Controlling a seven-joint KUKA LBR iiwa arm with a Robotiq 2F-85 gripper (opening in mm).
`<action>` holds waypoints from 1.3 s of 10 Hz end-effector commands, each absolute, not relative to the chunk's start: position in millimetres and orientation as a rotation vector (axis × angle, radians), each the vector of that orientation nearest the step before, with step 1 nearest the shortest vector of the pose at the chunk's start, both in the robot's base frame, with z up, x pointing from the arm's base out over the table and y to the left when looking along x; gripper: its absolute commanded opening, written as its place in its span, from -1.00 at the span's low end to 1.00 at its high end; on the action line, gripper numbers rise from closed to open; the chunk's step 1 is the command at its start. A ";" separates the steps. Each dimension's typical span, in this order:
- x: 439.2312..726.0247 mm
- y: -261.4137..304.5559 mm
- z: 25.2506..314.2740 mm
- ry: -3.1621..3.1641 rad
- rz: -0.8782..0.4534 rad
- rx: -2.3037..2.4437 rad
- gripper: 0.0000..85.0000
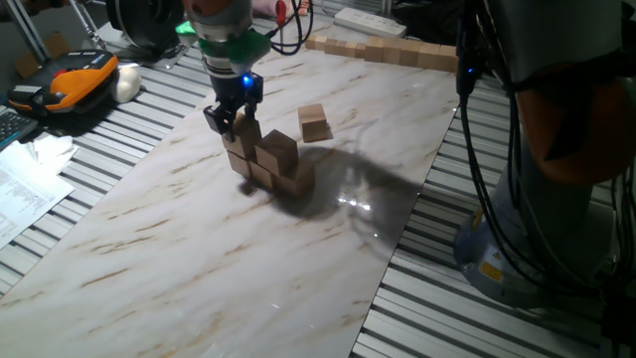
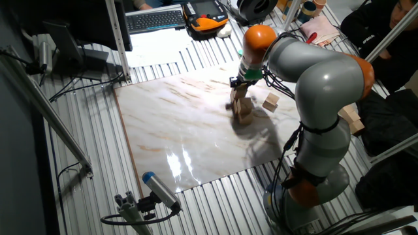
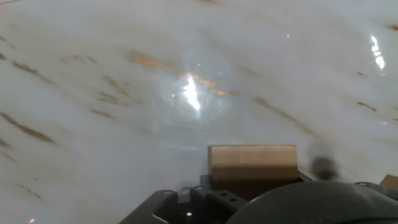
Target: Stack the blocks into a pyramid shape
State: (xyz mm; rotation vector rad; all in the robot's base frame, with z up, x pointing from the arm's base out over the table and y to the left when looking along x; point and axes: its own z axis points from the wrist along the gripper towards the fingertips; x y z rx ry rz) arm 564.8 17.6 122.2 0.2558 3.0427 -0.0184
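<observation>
Blocks (image 1: 270, 159) in an upright stack, pincer (image 1: 235, 116) gripping the top block (image 1: 241, 127), loose block (image 1: 314, 123) apart.

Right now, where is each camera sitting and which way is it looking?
One fixed view: low beside the marble board, looking across it at the stack of blocks, the loose block and the end effector; the arm's base shows at right.
The other fixed view: high up on an adjacent side, looking down at the board; nearly the whole arm shows.
Hand view: on the hand, looking along the fingers at the board and one block; only dark end effector parts show.
Both fixed views share the stack and the loose block.
</observation>
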 end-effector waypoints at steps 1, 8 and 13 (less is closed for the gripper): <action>562.2 18.5 120.7 3.039 -0.019 0.264 -1.00; 550.1 20.8 118.8 3.032 -0.031 0.264 -1.00; 544.9 18.6 115.6 3.037 -0.032 0.252 -1.00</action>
